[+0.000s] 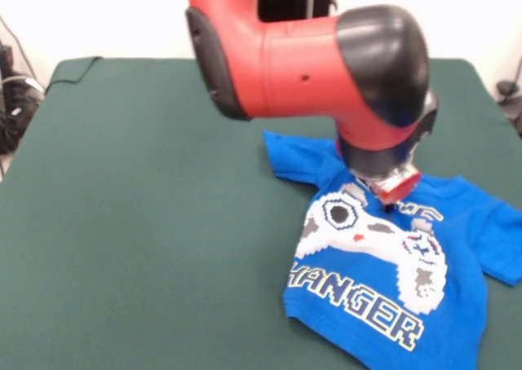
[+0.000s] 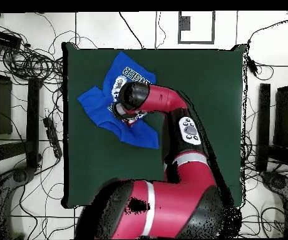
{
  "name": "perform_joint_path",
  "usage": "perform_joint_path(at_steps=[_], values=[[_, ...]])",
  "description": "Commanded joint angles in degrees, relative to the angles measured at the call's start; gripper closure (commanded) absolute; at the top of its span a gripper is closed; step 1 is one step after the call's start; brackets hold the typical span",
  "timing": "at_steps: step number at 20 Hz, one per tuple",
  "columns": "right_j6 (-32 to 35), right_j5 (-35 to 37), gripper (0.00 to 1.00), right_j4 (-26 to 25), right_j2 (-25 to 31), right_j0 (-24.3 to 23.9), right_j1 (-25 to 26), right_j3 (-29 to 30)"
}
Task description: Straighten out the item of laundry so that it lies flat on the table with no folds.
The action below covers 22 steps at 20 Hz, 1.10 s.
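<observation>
The item of laundry [image 1: 383, 260], a bright blue T-shirt, lies print side up at the near right of the table [image 1: 147, 223]. Its white controller print and block lettering show. One sleeve points to the far left, the other reaches the right edge of the picture, and the hem runs off the bottom edge. The cloth is puckered near the collar. My gripper [image 1: 390, 197] points down and touches the shirt at the collar, above the print. In the overhead view the arm's wrist covers the gripper and the middle of the shirt [image 2: 102, 103], which lies near the table's [image 2: 203, 87] upper left corner.
The red arm [image 1: 294, 52] reaches over the table's middle from the far side. The green cloth is turned up at the far left corner [image 1: 77, 64]. Cables and equipment [image 2: 27, 62] lie on the floor round the table.
</observation>
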Motion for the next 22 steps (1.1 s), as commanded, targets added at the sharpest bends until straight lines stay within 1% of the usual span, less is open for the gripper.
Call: perform_joint_path(at_steps=[1,3,8,13,16,18,22], values=[[-23.89,8.56,0.0,-0.23,15.27,-1.18,10.66,9.89],[-24.46,9.57,0.0,0.24,16.04,-1.68,10.77,10.48],[-24.01,8.5,0.0,0.36,16.94,-2.35,9.93,13.07],[-22.49,4.02,0.0,-0.01,18.27,-3.03,9.42,16.4],[-21.45,2.87,0.0,0.34,19.46,-3.56,9.39,18.24],[-20.32,2.23,0.0,0.87,20.36,-3.86,9.07,19.96],[-16.98,-1.94,0.0,0.97,21.55,-3.75,7.33,23.92]])
